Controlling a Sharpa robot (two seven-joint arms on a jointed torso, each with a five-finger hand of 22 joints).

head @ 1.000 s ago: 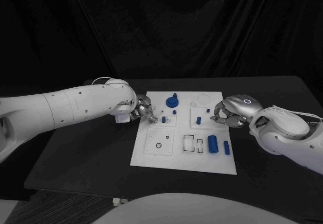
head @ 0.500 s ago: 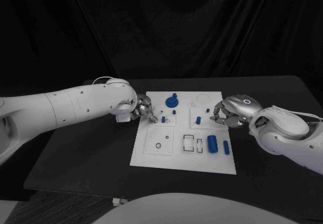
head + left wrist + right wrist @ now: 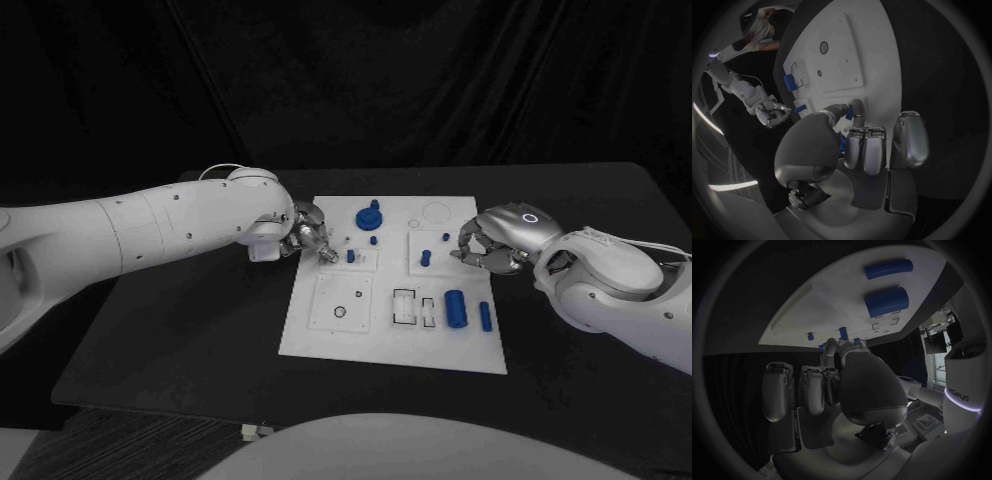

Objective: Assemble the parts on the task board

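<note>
The left hand (image 3: 312, 240) sits at the left edge of the task board (image 3: 325, 335), low over it. In the left wrist view its thumb and a finger come together just short of a small blue part (image 3: 842, 111), so I think it is not pinching that peg, but the part is tiny and partly hidden. The other fingers (image 3: 869, 150) are curled.

The right hand (image 3: 488, 245) is at the right edge of the board. Its fingers are curled in, and in the right wrist view the fingertips are clear of the small blue pegs (image 3: 842, 332). It neither holds nor touches them.

The parts look like hard plastic. They should be light, stiff and a bit slippery. The little pegs are best pinched by their sides near the top. The fat blue cylinder (image 3: 456, 308) and the thin blue bar (image 3: 485, 317) lie flat on the near right of the board. They could roll, so hold them across the middle.

The board has shallow pockets. A blue knob (image 3: 368, 215) stands in one at the far side. Small pegs stand in pockets in the middle. The round hole (image 3: 340, 312) near the left looks empty.
</note>
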